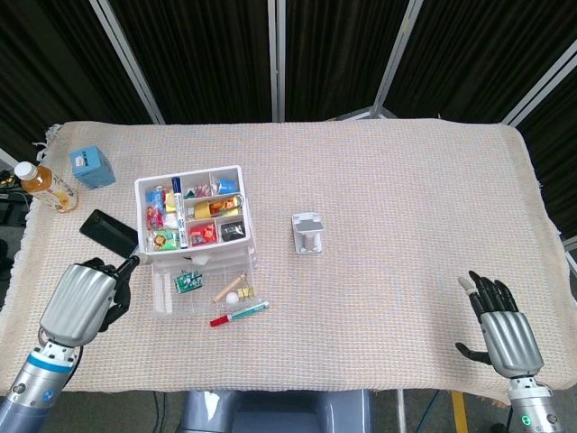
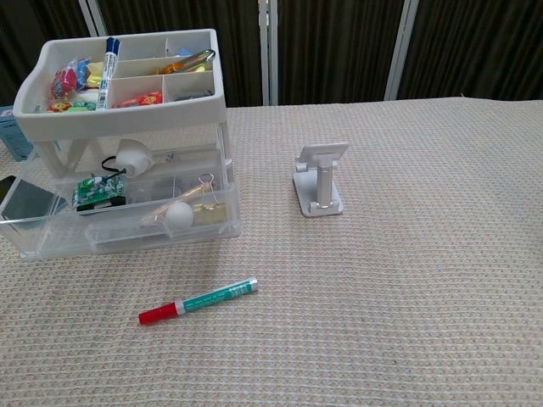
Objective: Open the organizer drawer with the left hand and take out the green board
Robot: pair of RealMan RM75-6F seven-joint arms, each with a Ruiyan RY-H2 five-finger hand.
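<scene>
Both hands fall outside the chest view, the left hand [image 1: 79,303] has its fingers curled under and hidden in the head view, and the tray's small contents are too tiny to identify.

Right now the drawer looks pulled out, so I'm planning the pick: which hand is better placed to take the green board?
Left. The left hand is beside the open drawer holding the green board; the right hand is far across the table.
</scene>
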